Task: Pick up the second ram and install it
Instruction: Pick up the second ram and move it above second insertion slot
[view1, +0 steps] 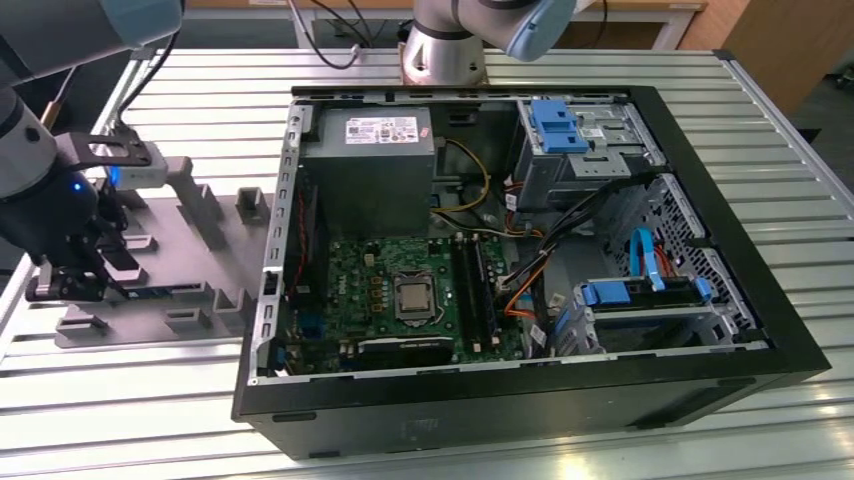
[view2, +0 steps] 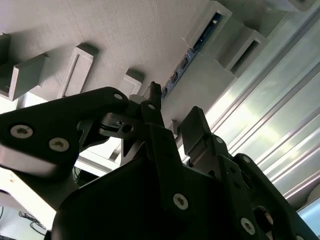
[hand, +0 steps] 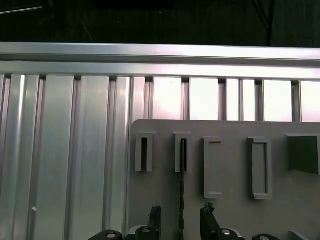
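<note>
The second ram (hand: 182, 192) stands on edge in the slotted holders of a grey fixture plate (hand: 230, 215). It is a thin dark stick in the first wrist view and a blue-green strip (view2: 186, 59) in the second wrist view. My gripper (hand: 181, 222) is open, with one black finger (hand: 155, 219) on each side of the stick and a gap to each. In the exterior view the gripper (view1: 78, 285) hangs low over the plate at the exterior view's left, at the end of the ram (view1: 167, 291). The black memory slots (view1: 474, 290) lie on the green motherboard inside the open computer case (view1: 534, 400).
The grey plate carries several raised holders and blocks (view1: 207, 205) around the gripper. The case wall (view1: 274, 250) rises between the plate and the motherboard. Cables (view1: 527, 275), drive cages (view1: 574, 140) and a power supply (view1: 374, 170) crowd the case. A ribbed metal table (view1: 134, 420) lies underneath.
</note>
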